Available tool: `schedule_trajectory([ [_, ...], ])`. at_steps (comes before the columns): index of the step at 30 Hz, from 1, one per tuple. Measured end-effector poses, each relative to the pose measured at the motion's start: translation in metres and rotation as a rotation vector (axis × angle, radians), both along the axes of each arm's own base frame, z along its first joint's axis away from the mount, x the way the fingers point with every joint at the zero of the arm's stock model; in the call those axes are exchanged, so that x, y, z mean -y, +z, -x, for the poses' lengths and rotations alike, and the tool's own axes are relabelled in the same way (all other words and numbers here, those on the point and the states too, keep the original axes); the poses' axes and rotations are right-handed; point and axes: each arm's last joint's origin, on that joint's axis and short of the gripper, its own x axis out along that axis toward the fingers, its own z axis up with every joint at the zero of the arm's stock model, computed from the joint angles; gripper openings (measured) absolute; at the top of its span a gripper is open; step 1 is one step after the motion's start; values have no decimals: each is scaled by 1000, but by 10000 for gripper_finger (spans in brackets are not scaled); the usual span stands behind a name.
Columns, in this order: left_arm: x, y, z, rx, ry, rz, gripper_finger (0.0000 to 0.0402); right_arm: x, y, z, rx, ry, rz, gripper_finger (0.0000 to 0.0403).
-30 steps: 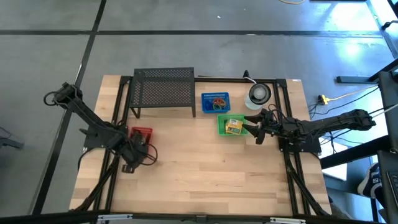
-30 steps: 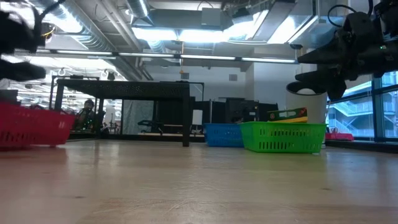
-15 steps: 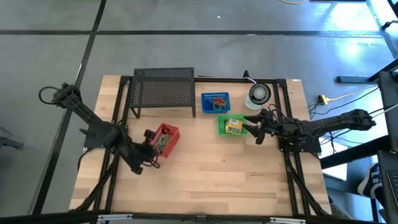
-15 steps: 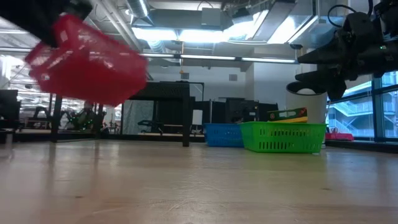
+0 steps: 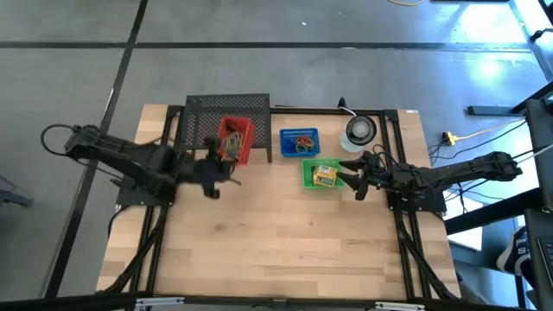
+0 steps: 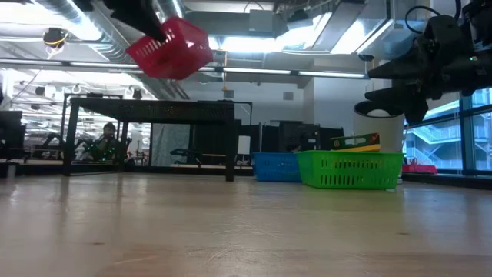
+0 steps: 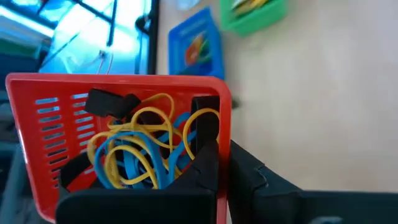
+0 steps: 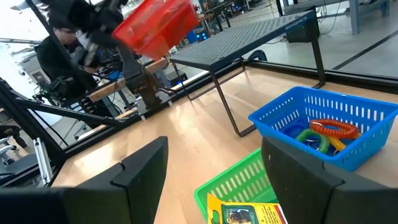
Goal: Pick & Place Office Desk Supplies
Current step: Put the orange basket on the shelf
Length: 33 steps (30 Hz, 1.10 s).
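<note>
High view first, from left to right: the left claw (image 5: 218, 164) is closed on the rim of a red basket (image 5: 235, 140) and holds it in the air above the black mesh shelf (image 5: 226, 121), tilted. Inside the red basket lie yellow and blue rubber bands (image 7: 134, 152) and a small black clip (image 7: 111, 102). Next comes the blue basket (image 5: 299, 142) on the bench (image 5: 285, 242), with coloured loops (image 8: 326, 134) inside, then the green basket (image 5: 321, 175) with a yellow-green box (image 5: 325, 175). The right claw (image 5: 348, 173) hangs just beside the green basket, fingers spread wide, holding nothing. A round grey-white container (image 5: 359, 130) stands behind it.
</note>
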Motion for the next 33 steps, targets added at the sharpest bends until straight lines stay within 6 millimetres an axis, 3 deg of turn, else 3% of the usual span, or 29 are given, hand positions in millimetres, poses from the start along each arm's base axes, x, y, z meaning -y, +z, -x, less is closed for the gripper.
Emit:
schedule_trajectory([
  [7, -55, 15, 13, -176, 143, 17, 4, 0, 0, 0, 0, 3, 0, 260],
  [14, -89, 6, 35, -351, 287, 146, 5, 0, 0, 0, -9, 4, 22, 260],
  [22, -102, 2, 49, -448, 363, 198, 6, 0, -1, 0, -12, 4, 23, 260],
  [33, -102, 2, 51, -495, 336, 196, 7, 0, -1, 0, -14, 4, 26, 260],
])
